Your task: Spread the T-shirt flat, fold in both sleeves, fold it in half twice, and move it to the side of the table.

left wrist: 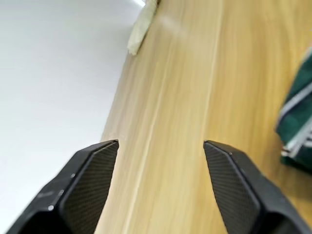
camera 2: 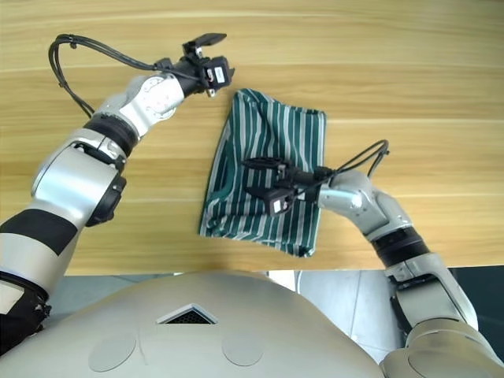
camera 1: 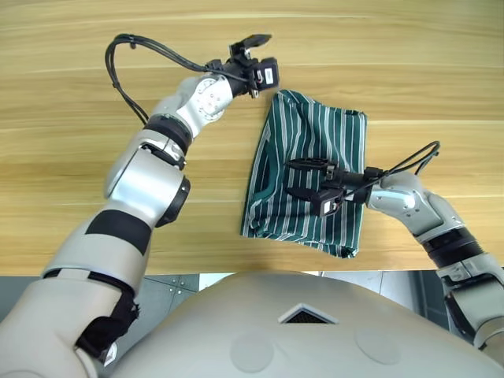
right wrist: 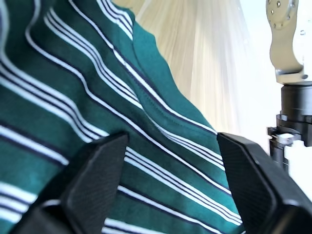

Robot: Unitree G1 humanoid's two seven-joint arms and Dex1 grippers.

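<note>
A green T-shirt with white stripes (camera 1: 315,169) lies folded into a narrow upright rectangle on the wooden table (camera 1: 94,102), near the front edge. My right gripper (camera 1: 303,179) hovers open over the shirt's middle, fingers (right wrist: 97,180) spread above the striped cloth (right wrist: 63,97). My left gripper (camera 1: 250,57) is raised just beyond the shirt's far left corner, open with nothing between its fingers (left wrist: 87,180); a bit of the shirt's edge (left wrist: 297,122) shows beside it.
Bare wood stretches to the left, right and behind the shirt. The table's front edge (camera 1: 189,272) runs just below the shirt's lower hem. A pale cloth-like object (left wrist: 141,27) lies at the table's far edge.
</note>
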